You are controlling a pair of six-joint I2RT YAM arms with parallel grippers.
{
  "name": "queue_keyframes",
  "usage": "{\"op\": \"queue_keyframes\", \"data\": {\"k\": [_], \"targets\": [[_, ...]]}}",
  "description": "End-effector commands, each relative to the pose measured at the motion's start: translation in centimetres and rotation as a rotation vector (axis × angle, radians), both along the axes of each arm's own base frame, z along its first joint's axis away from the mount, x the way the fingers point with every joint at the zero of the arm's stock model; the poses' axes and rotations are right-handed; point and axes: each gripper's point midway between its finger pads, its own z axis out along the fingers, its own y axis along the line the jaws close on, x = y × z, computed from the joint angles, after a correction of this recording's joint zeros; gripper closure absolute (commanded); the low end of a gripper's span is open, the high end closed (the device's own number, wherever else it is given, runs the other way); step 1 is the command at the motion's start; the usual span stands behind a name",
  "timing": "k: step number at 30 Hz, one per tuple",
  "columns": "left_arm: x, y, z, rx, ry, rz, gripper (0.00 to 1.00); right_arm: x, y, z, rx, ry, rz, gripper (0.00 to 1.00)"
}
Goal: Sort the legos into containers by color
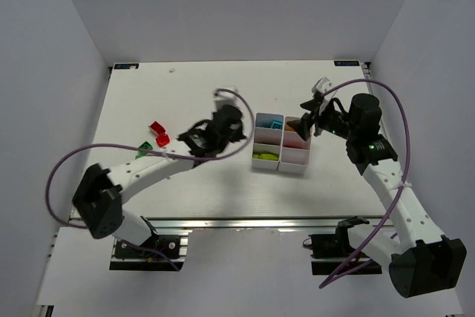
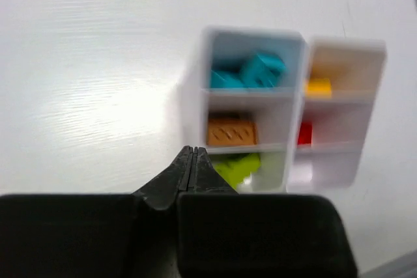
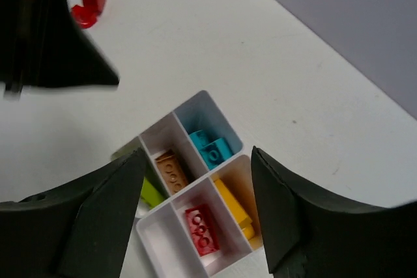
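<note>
Left gripper (image 2: 193, 161): black two-finger pincer, jaws pressed flat together with nothing between them. In the overhead view it hangs over the white table (image 1: 223, 191) to the left of the white plastic six-bin block (image 2: 192, 96), apart from it.

Right gripper (image 3: 197, 154): jaws spread wide and empty, poised directly above the block towards its far-right side.

Sorted so far, one colour to a bin:
- cyan studded bricks (image 3: 210, 148)
- an orange studded brick (image 3: 171, 168)
- a lime-green brick (image 3: 151, 193)
- yellow bricks (image 3: 231, 203)
- a red studded brick (image 3: 201, 229)

The sixth bin (image 3: 156, 236) shows only its white floor.

Left to do: small red pieces (image 1: 158, 133) and a dark green brick (image 1: 145, 145) lie loose on the table, well to the left of the block and near the left arm. Whether more green lies just nearer than that brick is too small to tell. By this count the task looks mostly done. The red pieces likely belong with the red brick, and the green would take the bare bin.

Writing: no brand, label or lettering can be read on bricks, block or arms.
</note>
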Motion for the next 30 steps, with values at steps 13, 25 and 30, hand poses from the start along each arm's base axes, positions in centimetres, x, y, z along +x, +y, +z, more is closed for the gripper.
{"op": "queue_keyframes", "data": {"k": [13,25,30], "targets": [[-3.2,30.7,-6.9,-0.313,0.583,0.926,0.06,-2.4,3.0,-3.0,-0.039,0.18,0.256,0.22],[-4.0,34.8,-12.7,-0.36,0.763,1.184,0.26,-2.3,4.4,-3.6,-0.061,0.198,0.281,0.24],[-2.8,35.6,-14.2,-0.355,0.782,1.2,0.3,-2.0,4.3,-3.6,-0.064,0.197,0.277,0.24]]}}
